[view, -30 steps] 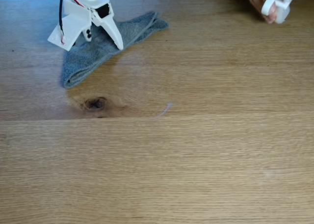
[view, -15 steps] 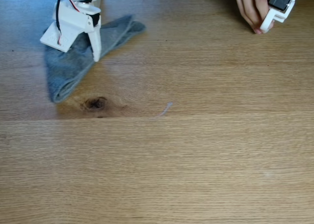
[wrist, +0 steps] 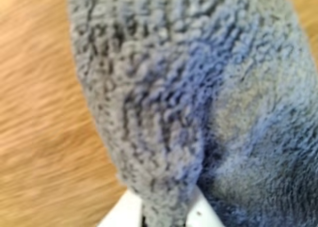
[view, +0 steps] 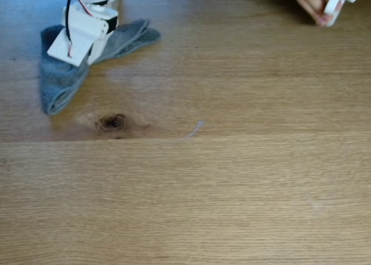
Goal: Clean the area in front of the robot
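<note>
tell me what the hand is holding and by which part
The hand grips the grey cloth by a bunched fold pinched between its two white fingers, near the cloth's middle.

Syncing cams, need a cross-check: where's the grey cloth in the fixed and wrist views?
Fixed view: grey cloth lies upper left on the wooden tabletop, partly under the gripper.
Wrist view: the cloth covers most of the picture, a fold caught between the white fingertips at the bottom edge.
Shared landmark: the oak-grain tabletop beside the cloth.
</note>
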Robot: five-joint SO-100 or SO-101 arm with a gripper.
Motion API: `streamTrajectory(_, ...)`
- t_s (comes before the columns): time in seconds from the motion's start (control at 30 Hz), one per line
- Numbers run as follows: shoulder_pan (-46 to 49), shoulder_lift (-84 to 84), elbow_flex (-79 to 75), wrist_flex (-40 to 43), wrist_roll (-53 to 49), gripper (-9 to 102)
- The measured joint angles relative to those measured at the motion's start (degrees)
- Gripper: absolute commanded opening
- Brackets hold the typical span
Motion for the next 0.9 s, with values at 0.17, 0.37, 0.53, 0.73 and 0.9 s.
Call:
streamTrajectory(0.17,-3.6,8.0,0.1,10.1,4.4,0)
streamTrajectory(0.37,-9.1,21.6,0.1,19.2,8.2,0)
streamTrajectory(0.53,-15.3,34.0,0.2,26.0,10.9,0)
streamTrajectory(0.73,-28.7,47.9,0.2,30.8,14.9,0)
streamTrajectory(0.9,-40.8,51.8,0.2,32.3,19.6,0)
